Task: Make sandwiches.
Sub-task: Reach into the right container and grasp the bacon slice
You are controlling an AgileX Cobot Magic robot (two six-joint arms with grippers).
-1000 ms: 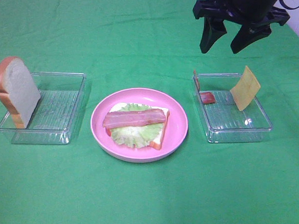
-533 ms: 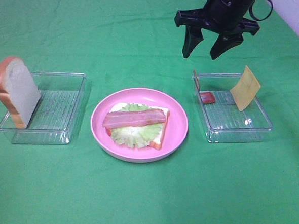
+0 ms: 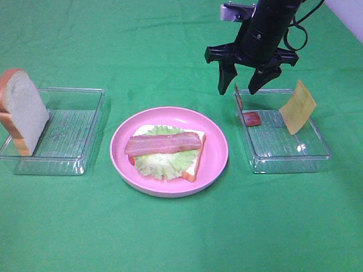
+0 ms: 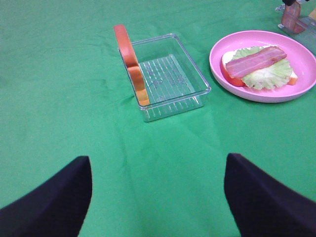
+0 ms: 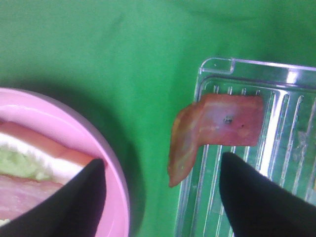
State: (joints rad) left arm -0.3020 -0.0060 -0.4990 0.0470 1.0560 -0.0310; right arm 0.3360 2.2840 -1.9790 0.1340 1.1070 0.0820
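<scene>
The right end effector (image 3: 238,91) hangs fingers-down, spread wide and empty, over the plate-side wall of the right tray (image 3: 291,161), where a bacon strip (image 5: 212,123) lies half inside, half folded over the rim. A clean pick likely means straddling that raised fold and closing clear of the wall, then carrying it to the half-built sandwich (image 3: 165,148) on the pink plate (image 3: 214,156) in the middle of the desk (image 3: 162,246). The left end effector (image 4: 160,192) sits high, parted and empty, facing the bread (image 4: 131,64).
</scene>
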